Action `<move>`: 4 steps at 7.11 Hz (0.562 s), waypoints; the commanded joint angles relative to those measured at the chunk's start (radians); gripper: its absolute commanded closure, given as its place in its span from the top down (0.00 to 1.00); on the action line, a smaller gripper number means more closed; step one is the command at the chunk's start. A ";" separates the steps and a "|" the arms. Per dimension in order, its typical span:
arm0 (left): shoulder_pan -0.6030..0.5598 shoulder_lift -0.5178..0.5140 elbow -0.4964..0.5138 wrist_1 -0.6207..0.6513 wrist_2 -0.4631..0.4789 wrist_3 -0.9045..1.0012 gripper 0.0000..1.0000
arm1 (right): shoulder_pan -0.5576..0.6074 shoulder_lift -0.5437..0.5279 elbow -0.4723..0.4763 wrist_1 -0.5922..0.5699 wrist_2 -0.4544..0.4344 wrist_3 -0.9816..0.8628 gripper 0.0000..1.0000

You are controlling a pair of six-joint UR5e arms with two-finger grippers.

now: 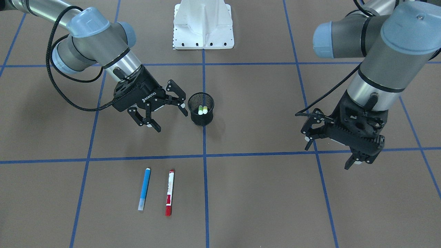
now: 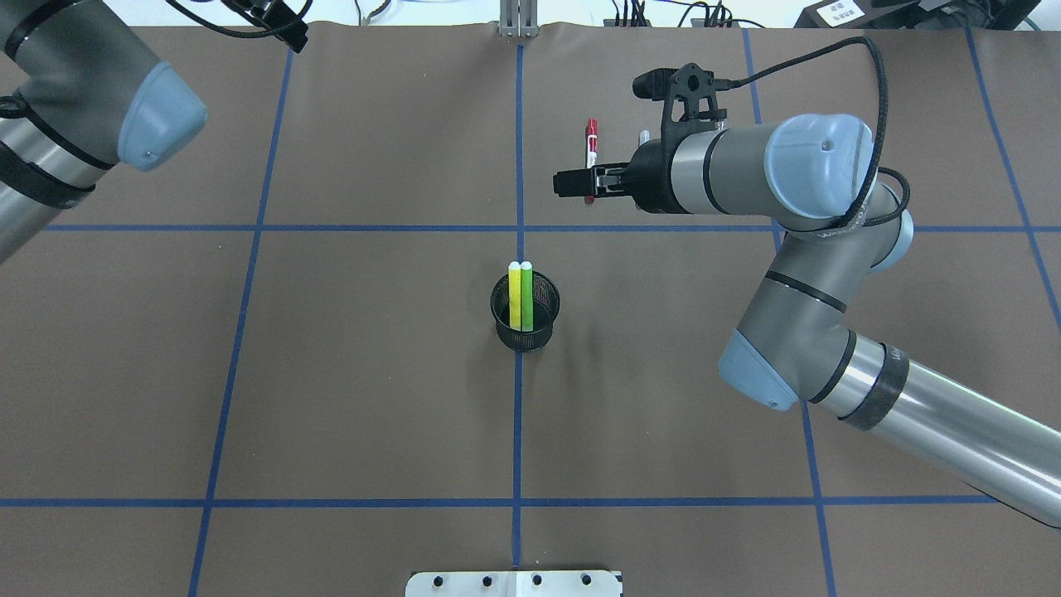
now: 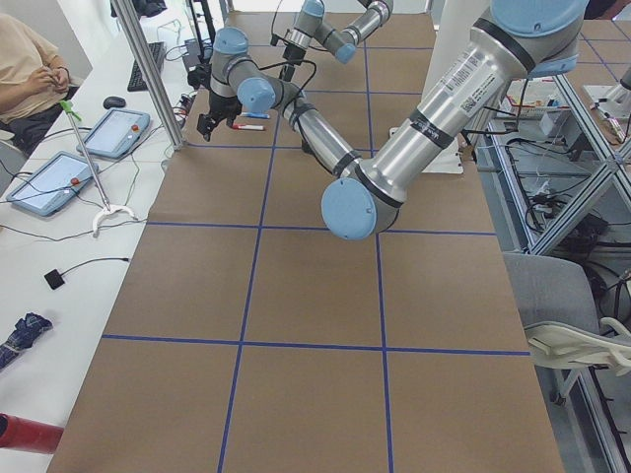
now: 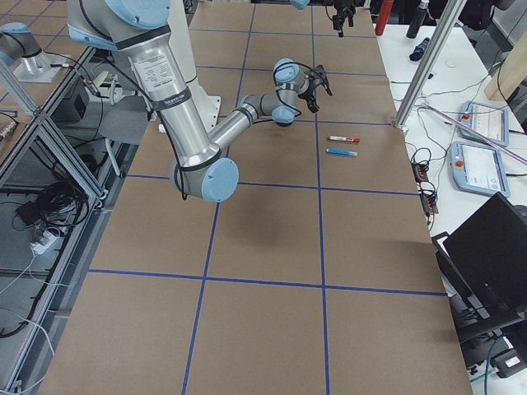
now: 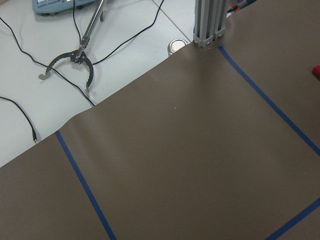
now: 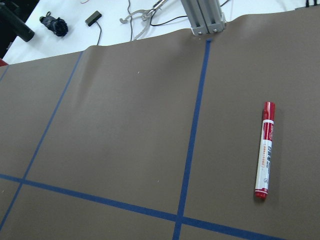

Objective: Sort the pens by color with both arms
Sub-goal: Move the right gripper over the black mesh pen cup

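A black mesh cup [image 1: 201, 119] stands at the table's middle with the yellow pen [image 2: 515, 294] and the green pen [image 2: 527, 297] upright in it. The blue pen [image 1: 144, 188] and the red-capped white pen [image 1: 169, 192] lie side by side, apart, on the operators' side of the table. The red pen also shows in the right wrist view [image 6: 265, 150] and the overhead view [image 2: 591, 141], where the right arm hides the blue one. My right gripper [image 1: 171, 121] is open and empty, above the table beside the cup. My left gripper [image 1: 329, 151] is open and empty, far from all pens.
The white pedestal base [image 1: 203, 27] stands at the robot's edge. Blue tape lines [image 1: 204, 155] split the brown mat into squares. An aluminium post [image 6: 202, 15] stands at the far edge, with tablets and cables on the white tables beyond.
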 commanded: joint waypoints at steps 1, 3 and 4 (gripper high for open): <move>0.000 0.012 0.000 -0.006 -0.001 0.001 1.00 | -0.031 -0.008 -0.099 0.193 -0.005 -0.134 0.96; 0.000 0.020 0.000 -0.009 -0.001 -0.005 1.00 | -0.063 -0.008 -0.186 0.360 -0.013 -0.187 0.93; 0.000 0.026 -0.002 -0.009 -0.002 -0.010 1.00 | -0.096 -0.005 -0.191 0.374 -0.052 -0.187 0.90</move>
